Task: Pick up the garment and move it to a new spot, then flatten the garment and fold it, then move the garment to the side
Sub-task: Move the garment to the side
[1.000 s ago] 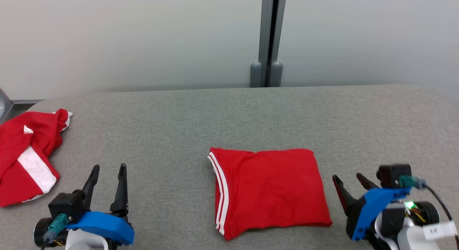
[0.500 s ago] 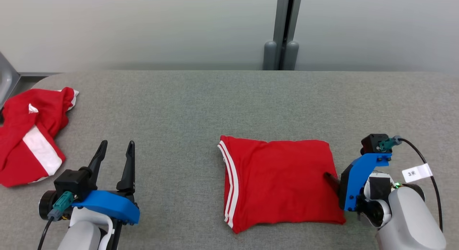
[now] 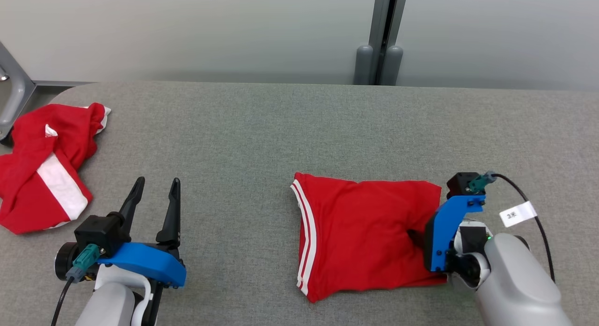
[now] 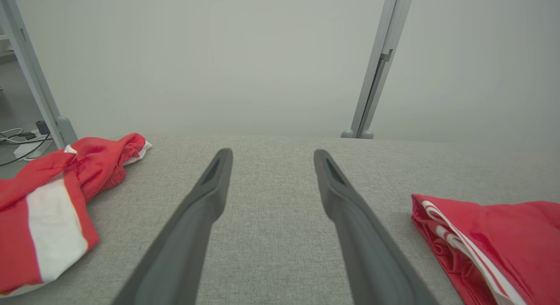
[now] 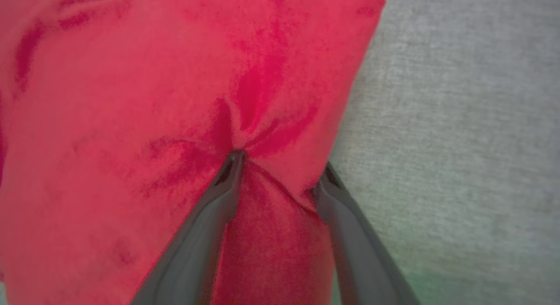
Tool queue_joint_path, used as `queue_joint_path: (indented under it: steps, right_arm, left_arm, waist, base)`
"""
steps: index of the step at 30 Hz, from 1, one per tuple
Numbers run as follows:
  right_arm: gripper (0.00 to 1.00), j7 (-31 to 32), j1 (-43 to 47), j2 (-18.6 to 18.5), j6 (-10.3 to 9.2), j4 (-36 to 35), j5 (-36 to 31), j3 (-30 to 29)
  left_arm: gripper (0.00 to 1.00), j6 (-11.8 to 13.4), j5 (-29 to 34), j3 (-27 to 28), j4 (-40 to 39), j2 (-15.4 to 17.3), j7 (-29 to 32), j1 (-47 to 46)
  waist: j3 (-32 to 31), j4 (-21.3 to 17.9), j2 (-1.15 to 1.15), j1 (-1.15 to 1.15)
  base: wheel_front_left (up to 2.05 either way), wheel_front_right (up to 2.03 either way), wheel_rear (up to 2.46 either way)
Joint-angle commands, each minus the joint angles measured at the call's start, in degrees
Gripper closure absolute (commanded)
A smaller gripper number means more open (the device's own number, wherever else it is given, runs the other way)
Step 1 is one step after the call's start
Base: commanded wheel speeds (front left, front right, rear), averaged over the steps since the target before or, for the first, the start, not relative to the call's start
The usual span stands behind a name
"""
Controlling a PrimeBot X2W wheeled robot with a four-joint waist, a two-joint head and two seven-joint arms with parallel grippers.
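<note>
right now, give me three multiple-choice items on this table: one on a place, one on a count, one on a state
1. Where on the table does the crumpled garment lie? A) its left end B) its right end C) its middle
2. How many white stripes edge the folded garment? A) none B) two C) five
3. How is the left pincer? A) shut on cloth B) pressing the folded garment C) open over bare table

1 A, it sits far left in the head view; 2 B, two lines run down its left edge; 3 C, its fingers stand apart with nothing between.
</note>
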Motion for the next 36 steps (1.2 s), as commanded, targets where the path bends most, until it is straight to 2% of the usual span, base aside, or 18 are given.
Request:
queue_joint_path:
  steps: [1,3,8,16,20,27,31,36]
  right_arm:
    - [1.00,0.60,1.73,2.17,0.50,1.90,0.33,1.27]
    - [1.00,-0.78,0.75,1.79,0.41,2.07,-1.37,2.27]
    - [1.00,-2.26,-3.18,-1.98,0.26,0.62,-4.56,7.27]
    - [1.00,-2.18,-13.10,-11.50,0.26,-5.85,-5.22,20.44]
    - [1.00,-2.35,-18.34,-16.32,0.26,-8.07,-4.12,24.26]
    - [1.00,-3.96,-23.59,-23.28,0.25,-8.13,-3.41,22.10]
    - [1.00,-6.42,-23.76,-25.17,0.25,-8.12,-4.75,20.02]
    - [1.00,-10.29,-23.93,-25.68,0.25,-7.55,-7.94,16.75]
  left_arm:
    - [0.00,-0.24,-0.22,0.01,0.08,-0.05,-0.27,-0.82]
    - [0.00,-0.27,-0.22,0.01,0.16,-0.09,-0.29,-0.65]
    - [0.00,-0.18,-0.20,0.33,-0.28,-0.07,-0.29,-0.01]
    - [0.00,0.36,0.15,1.65,-3.57,0.00,-0.31,-0.25]
    - [0.00,0.37,0.88,2.29,-5.64,0.48,-0.32,-1.92]
    - [0.00,0.24,2.49,1.87,-8.59,1.20,-0.32,-5.61]
    - [0.00,0.37,3.05,1.55,-9.49,2.18,0.01,-6.95]
    - [0.00,0.81,3.29,1.91,-11.43,3.90,1.36,-7.69]
  waist:
    - [-0.10,-0.04,0.00,0.00]
    - [-0.30,-0.17,0.00,0.00]
    - [-0.31,-1.23,0.00,0.00]
    - [3.32,-5.69,0.00,0.00]
    - [6.42,-8.92,0.00,0.00]
    - [12.10,-14.49,0.00,0.00]
    - [14.25,-17.70,0.00,0.00]
    - [17.01,-20.65,0.00,0.00]
  base:
    - [0.00,0.00,0.00]
    - [0.00,0.00,0.00]
    - [0.00,0.00,0.00]
    - [0.00,0.00,0.00]
    - [0.00,0.00,0.00]
    - [0.00,0.00,0.00]
    - [0.00,0.00,0.00]
    - [0.00,0.00,0.00]
